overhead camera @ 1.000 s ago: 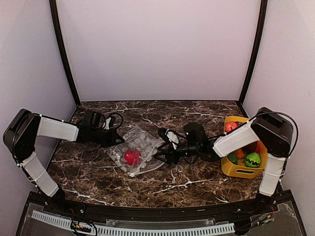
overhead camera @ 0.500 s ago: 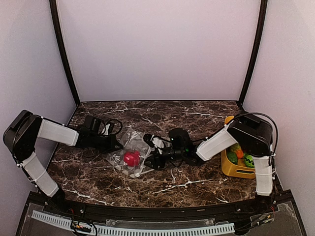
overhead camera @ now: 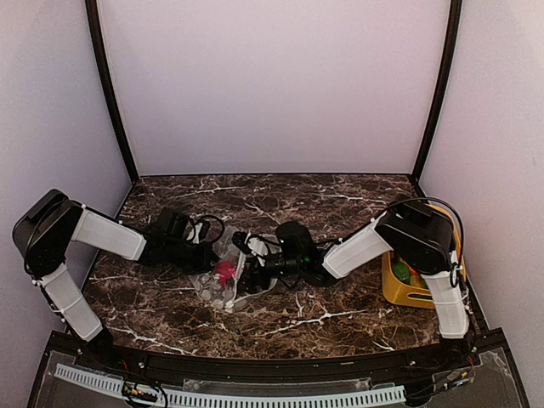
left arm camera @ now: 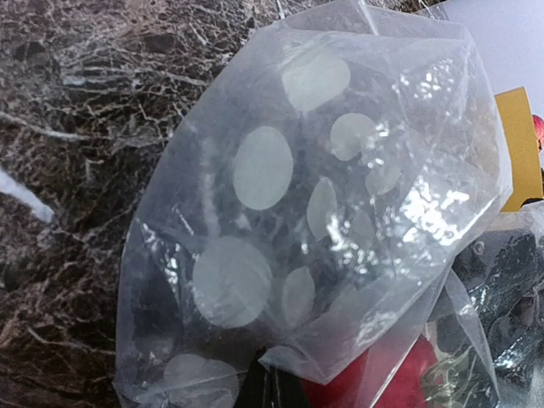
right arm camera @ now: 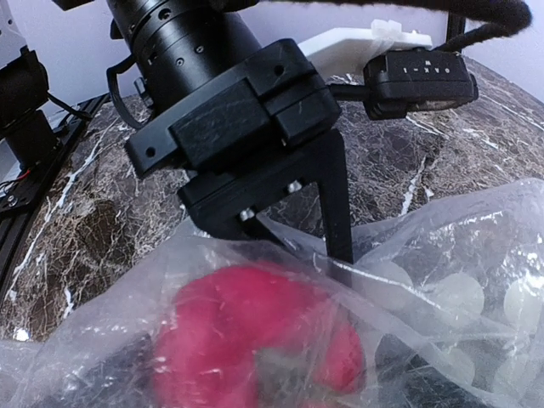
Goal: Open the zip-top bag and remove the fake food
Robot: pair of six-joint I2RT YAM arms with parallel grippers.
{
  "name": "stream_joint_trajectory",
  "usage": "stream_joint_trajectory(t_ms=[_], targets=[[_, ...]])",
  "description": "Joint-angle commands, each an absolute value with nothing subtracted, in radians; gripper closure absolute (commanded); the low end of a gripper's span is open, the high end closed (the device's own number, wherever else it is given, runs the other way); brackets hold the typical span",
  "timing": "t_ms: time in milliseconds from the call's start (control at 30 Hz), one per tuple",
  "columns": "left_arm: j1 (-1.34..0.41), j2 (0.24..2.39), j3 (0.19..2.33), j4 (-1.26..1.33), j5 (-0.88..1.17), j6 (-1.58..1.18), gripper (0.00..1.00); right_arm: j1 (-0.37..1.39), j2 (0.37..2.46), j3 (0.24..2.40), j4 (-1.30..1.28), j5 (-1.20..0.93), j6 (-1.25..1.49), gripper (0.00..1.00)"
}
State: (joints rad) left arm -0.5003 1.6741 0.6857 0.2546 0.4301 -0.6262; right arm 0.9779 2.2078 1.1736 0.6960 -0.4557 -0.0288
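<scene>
The zip-top bag (overhead camera: 219, 274), clear with white polka dots, lies crumpled at the table's middle left and fills the left wrist view (left arm camera: 323, 204). One red round piece of fake food (overhead camera: 224, 272) sits inside it, seen through the plastic (right arm camera: 255, 340) (left arm camera: 399, 378). My left gripper (overhead camera: 206, 255) is shut on the bag's edge, its black fingers (left arm camera: 276, 387) pinching the film. My right gripper (overhead camera: 248, 267) is pushed in at the bag from the right. It is open, with dark fingers (right arm camera: 110, 374) showing dimly through the plastic either side of the red fruit.
A yellow bin (overhead camera: 406, 295) with green toys (overhead camera: 399, 272) stands at the right edge behind my right arm. Its corner shows in the left wrist view (left arm camera: 518, 144). Dark marble table (overhead camera: 340, 319), walls on three sides.
My right arm has reached further left at the bag and its jaws have widened. The bag has bunched up, and the left gripper has shifted slightly right, still holding.
</scene>
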Motion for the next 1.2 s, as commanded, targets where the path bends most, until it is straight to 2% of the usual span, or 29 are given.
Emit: stream_joint_trajectory(t_ms=[0,267,467,533,800,1167], targets=[[-0.534,1.696,0.708,0.283,0.428,-0.672,0.99,0.997,2.249,1.227,0.674,-0.434,-0.026,0.13],[-0.542,1.696,0.718,0.277,0.420,-0.669,0.99,1.000,2.282,1.253,0.636,-0.400,-0.032,0.24],[-0.525,1.684,0.732,0.240,0.392,-0.645,0.99,0.999,2.186,1.160,0.650,-0.401,-0.026,0.48],[-0.509,1.681,0.732,0.240,0.392,-0.643,0.99,1.000,2.142,1.120,0.658,-0.397,-0.021,0.53],[-0.449,1.649,0.720,0.211,0.361,-0.630,0.99,0.999,1.990,0.971,0.683,-0.367,-0.007,0.56],[-0.414,1.646,0.719,0.215,0.360,-0.626,0.99,0.972,1.745,0.846,0.546,-0.376,0.012,0.57]])
